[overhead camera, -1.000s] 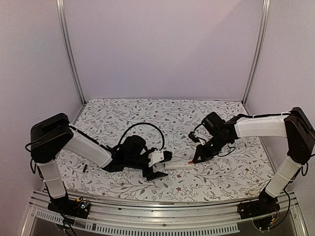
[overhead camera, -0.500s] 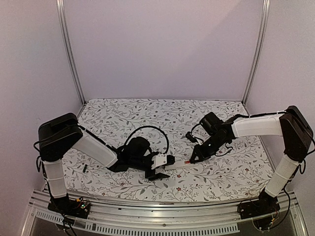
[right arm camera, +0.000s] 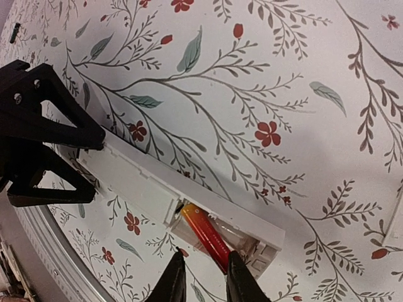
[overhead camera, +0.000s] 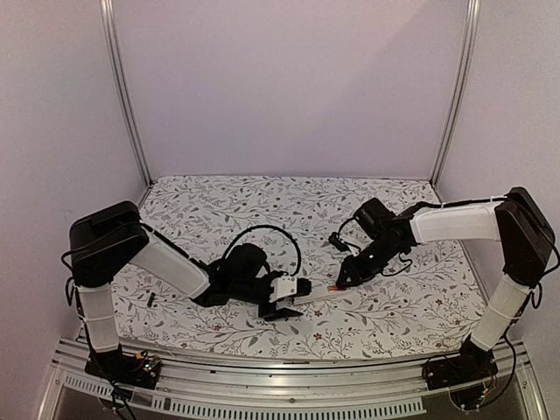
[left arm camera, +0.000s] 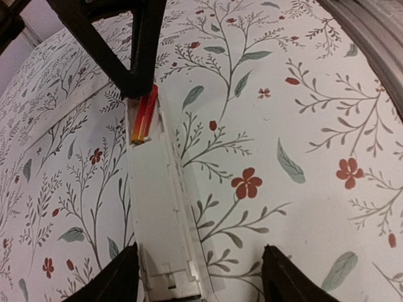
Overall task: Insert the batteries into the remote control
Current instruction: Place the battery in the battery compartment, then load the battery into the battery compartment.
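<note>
Right fingers (right arm camera: 175, 283) stand slightly apart over the red-orange battery (right arm camera: 204, 238), which lies in the slot (right arm camera: 245, 240) of the remote control (right arm camera: 145, 182) on the near middle surface (right arm camera: 315, 75) between the spread left fingers (left arm camera: 116, 283), so next it probably needs pressing flat.

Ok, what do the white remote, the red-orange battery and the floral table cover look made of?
Slim white rectangular remote control: likely moulded plastic, matte, with crisp seams and notches. Small red-orange cylindrical battery: glossy wrap, probably film over metal; a sheen runs along it. Floral-print table cover: smooth printed cloth or vinyl; cannot tell which.
</note>
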Controlling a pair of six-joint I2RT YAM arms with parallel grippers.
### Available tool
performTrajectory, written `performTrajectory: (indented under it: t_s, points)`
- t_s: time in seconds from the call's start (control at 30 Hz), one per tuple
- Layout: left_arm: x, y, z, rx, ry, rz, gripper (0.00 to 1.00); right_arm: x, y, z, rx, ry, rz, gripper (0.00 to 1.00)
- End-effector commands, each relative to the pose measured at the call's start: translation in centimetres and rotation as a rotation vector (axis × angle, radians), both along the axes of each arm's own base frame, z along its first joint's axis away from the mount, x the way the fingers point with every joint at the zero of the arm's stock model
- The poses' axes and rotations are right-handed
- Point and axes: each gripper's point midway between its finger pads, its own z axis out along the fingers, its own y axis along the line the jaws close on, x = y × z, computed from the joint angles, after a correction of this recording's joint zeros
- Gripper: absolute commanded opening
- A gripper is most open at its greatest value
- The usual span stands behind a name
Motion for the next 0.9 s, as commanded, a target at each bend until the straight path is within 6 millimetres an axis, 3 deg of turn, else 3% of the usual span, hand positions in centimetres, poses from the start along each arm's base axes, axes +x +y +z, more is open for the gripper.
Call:
performTrajectory:
  t_s: [0.0,0.17,0.4,0.6,0.87]
  points:
    - [0.1,-0.1,0.0,-0.008,-0.007,-0.014,0.66,1.1,-0.3,-0.2,-0.036,-0.025,-0.011,0.23]
    - [0.3,0.0,-0.1,-0.004,-0.011,-0.010,0.66,1.6,-0.2,1.1,-0.043,-0.058,0.005,0.28]
    - [0.4,0.7,0.2,-0.018,0.010,-0.054,0.66,2.8,-0.2,3.4,-0.078,-0.177,0.137,0.50]
    - [0.5,1.3,-0.4,0.004,-0.019,-0.072,0.66,2.5,0.0,1.2,-0.116,-0.171,0.317,0.52]
    - [1.8,1.9,-1.3,0.027,-0.062,-0.024,0.61,2.3,0.7,1.3,-0.061,-0.339,0.561,0.52]
